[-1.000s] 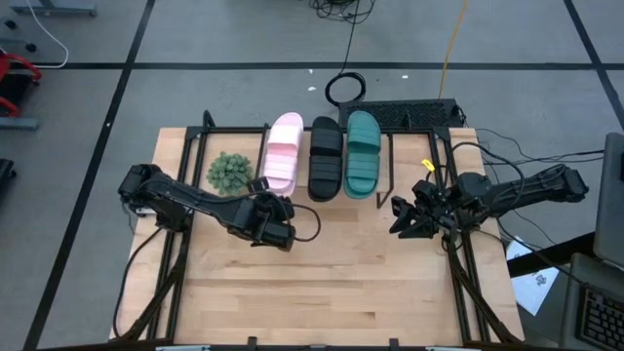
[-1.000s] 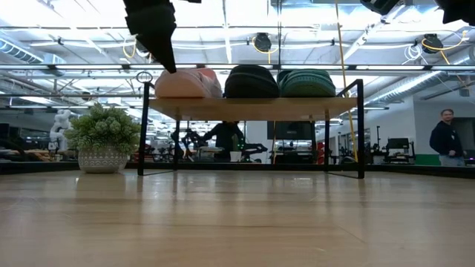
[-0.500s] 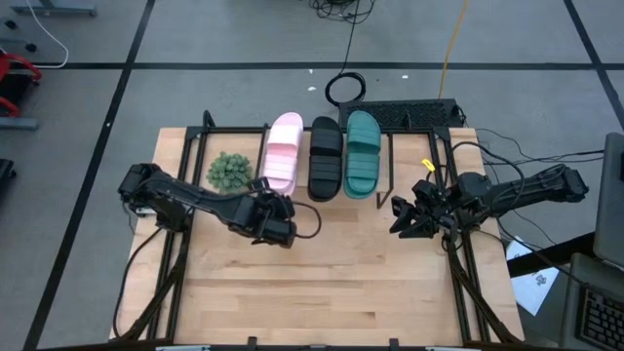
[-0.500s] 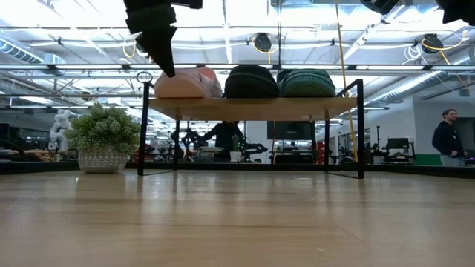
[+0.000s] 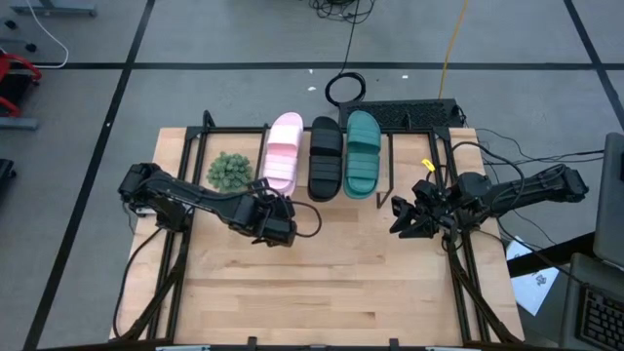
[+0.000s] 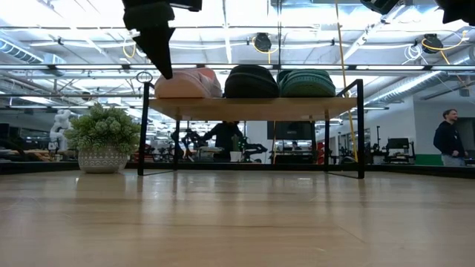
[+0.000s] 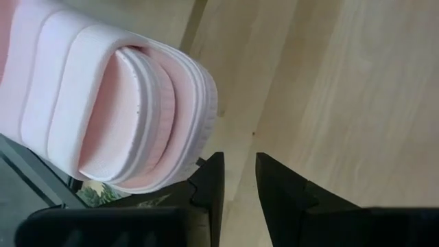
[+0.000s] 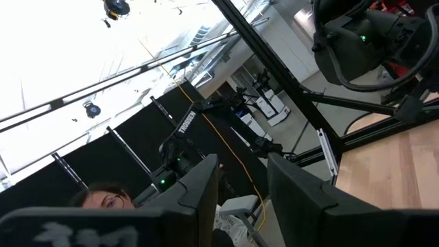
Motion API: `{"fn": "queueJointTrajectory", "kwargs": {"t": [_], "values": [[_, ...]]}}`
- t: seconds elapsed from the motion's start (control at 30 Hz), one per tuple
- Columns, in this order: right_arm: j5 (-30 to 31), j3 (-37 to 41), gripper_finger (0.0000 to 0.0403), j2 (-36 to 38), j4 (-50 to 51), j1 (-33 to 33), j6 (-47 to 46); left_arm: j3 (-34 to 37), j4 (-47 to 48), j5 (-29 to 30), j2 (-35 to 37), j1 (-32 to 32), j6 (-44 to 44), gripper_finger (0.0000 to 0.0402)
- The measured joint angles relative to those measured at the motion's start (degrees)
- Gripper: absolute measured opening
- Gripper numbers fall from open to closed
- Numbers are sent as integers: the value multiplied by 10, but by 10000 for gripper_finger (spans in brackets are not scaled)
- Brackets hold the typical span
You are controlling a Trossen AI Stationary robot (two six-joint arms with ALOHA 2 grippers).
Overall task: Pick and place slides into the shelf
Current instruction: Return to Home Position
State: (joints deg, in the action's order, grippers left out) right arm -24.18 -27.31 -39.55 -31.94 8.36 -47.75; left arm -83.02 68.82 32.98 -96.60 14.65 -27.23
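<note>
Three slides lie side by side on the shelf (image 6: 252, 108): the pink slide (image 5: 284, 153), the black slide (image 5: 326, 156) and the teal slide (image 5: 362, 153). In the low view they rest sole-down on the plank: pink (image 6: 187, 83), black (image 6: 251, 81), teal (image 6: 306, 81). My left gripper (image 5: 261, 189) hovers just off the pink slide's near end (image 7: 158, 137), its fingers nearly together and holding nothing (image 7: 239, 180). My right gripper (image 5: 396, 219) waits near the table's right side, partly open and holding nothing (image 8: 243, 182).
A small potted plant (image 5: 229, 171) stands on the table left of the shelf, close to my left arm (image 6: 102, 141). The shelf's thin black legs (image 6: 141, 126) stand on the table. Bare wood spreads across the near half of the table (image 5: 341, 283). A person (image 6: 447, 133) stands far behind.
</note>
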Motion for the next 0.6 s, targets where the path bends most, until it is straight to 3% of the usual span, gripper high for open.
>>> {"fn": "queueJointTrajectory", "kwargs": {"t": [0.27,0.6], "values": [[0,0,118,0,0,0,0,-1,-10,-2,40,-2,-20,86],[-1,0,118,0,0,0,1,-1,-15,-62,80,44,-56,86]]}}
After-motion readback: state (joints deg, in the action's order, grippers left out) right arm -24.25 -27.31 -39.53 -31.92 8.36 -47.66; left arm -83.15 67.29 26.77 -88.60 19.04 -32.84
